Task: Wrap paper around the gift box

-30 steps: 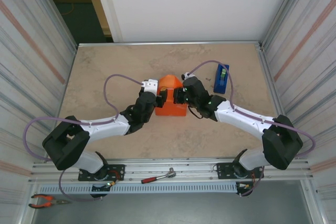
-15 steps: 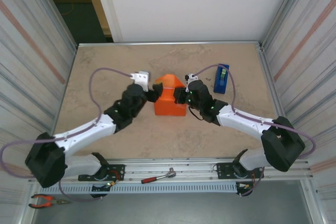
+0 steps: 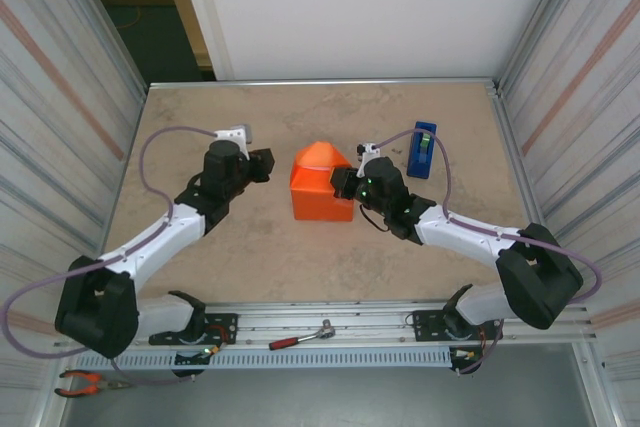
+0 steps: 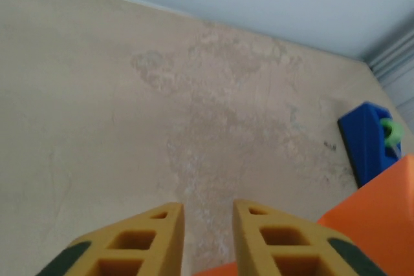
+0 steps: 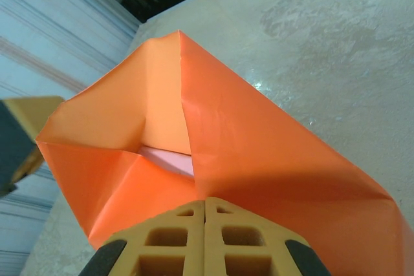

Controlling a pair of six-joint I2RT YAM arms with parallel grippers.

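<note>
The orange paper (image 3: 322, 187) lies folded over the gift box mid-table, with one corner peaked toward the back. A sliver of the pink gift box (image 5: 169, 158) shows inside the paper's (image 5: 259, 140) open end. My right gripper (image 3: 343, 184) is shut, and its tips (image 5: 206, 202) rest against the paper where a flap edge ends; I cannot tell if any paper is pinched. My left gripper (image 3: 262, 162) hangs open left of the paper, apart from it, with bare table between its fingers (image 4: 206, 210). An orange corner (image 4: 378, 218) shows at that view's lower right.
A blue tape dispenser (image 3: 422, 150) stands right of the paper, behind my right arm, and shows again (image 4: 365, 140) in the left wrist view. A ratchet wrench (image 3: 300, 337) and pliers (image 3: 88, 382) lie on the front rail. Metal walls close both sides.
My left gripper has moved away from the paper's left side and swung back to the left, now closing. The right gripper has stayed at the paper's right edge.
</note>
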